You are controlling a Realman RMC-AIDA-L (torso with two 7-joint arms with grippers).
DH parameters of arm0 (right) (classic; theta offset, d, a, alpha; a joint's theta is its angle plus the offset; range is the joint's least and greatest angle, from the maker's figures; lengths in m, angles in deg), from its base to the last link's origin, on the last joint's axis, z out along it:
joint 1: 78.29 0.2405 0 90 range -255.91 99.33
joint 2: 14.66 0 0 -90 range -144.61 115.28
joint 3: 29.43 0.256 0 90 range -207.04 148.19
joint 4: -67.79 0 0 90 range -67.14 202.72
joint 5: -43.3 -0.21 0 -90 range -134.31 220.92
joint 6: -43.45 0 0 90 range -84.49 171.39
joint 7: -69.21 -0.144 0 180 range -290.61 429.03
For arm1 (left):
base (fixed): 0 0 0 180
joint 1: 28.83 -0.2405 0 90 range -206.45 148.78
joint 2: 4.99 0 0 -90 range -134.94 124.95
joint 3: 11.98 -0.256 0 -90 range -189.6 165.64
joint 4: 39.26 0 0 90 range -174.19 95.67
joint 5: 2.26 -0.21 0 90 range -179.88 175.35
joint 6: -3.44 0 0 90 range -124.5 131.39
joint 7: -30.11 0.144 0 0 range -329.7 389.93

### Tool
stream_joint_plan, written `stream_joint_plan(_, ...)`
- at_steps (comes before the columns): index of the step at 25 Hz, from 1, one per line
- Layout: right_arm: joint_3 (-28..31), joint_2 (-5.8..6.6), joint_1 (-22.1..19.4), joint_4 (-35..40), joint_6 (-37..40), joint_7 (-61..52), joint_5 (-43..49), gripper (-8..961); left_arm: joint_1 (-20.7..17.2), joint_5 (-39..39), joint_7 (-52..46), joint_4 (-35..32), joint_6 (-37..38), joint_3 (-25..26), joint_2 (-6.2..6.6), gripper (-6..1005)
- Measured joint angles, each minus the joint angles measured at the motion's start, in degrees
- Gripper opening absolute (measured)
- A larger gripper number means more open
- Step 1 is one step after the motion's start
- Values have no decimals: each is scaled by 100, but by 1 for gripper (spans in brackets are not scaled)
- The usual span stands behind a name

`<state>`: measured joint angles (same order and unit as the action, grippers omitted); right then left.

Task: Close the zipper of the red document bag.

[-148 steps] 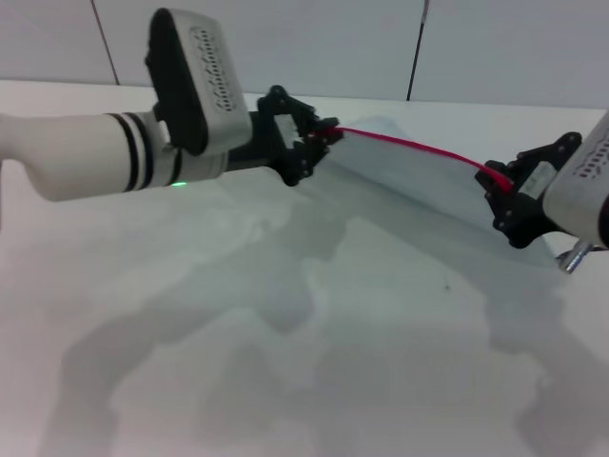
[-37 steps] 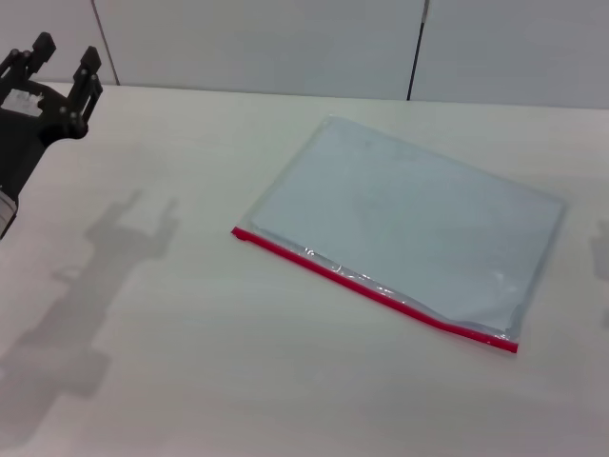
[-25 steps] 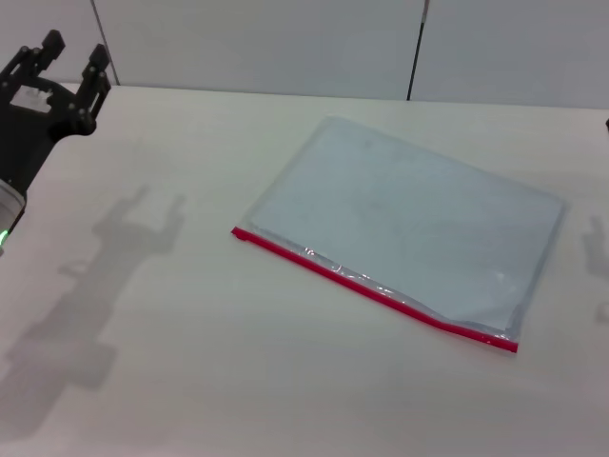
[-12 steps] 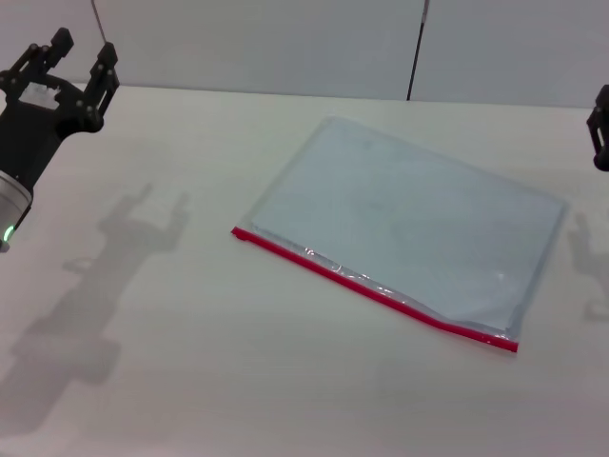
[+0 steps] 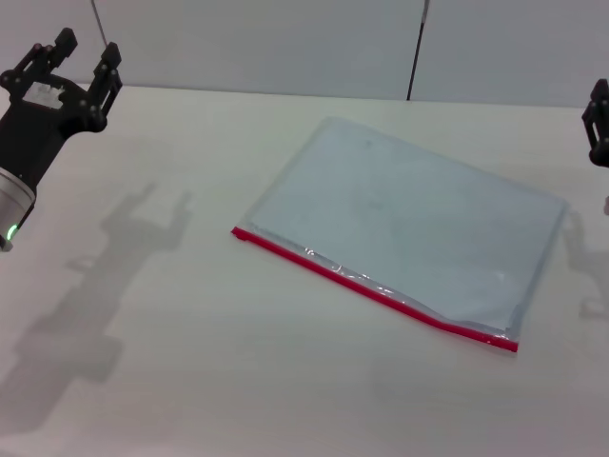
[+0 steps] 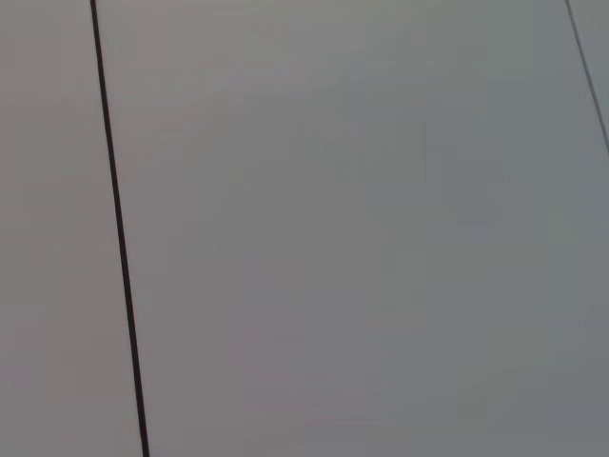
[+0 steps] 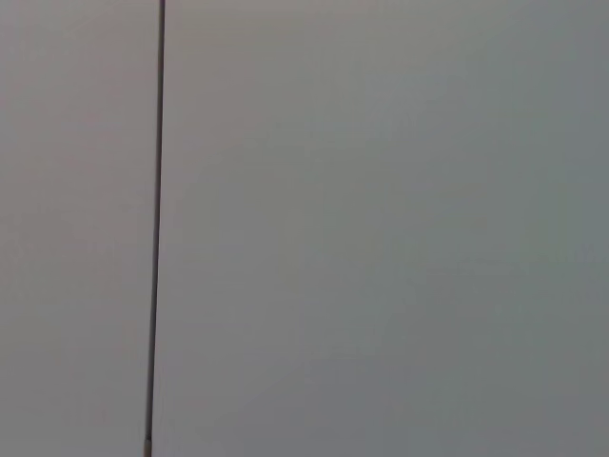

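Note:
The red document bag point(image 5: 409, 214) lies flat on the white table point(image 5: 190, 381), a translucent pale blue-grey pouch set at an angle. Its zipper point(image 5: 376, 288) is the thin red strip along the long edge nearest me. My left gripper point(image 5: 84, 55) is raised at the far left, well away from the bag, open and holding nothing. Only a dark part of my right gripper point(image 5: 598, 124) shows at the right border, above and beyond the bag's right corner. Both wrist views hold only grey wall panels.
A grey panelled wall point(image 5: 285, 43) with a dark vertical seam point(image 5: 416, 52) rises behind the table's far edge. The arms' shadows fall on the table at the left and by the bag's right side.
Earlier both grippers held the zipper edge lifted off the table. Now the bag lies flat and both are withdrawn. Over the last few moments the left gripper crept inward and the right gripper came into view.

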<state>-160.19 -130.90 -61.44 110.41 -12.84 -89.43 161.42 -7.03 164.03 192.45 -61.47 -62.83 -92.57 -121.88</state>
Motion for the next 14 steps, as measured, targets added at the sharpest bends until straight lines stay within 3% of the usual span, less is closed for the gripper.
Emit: stream_joint_plan(14, -2, -4, 8, 23, -26, 0, 0, 622, 121, 0, 0, 137, -48, 16, 5, 525)
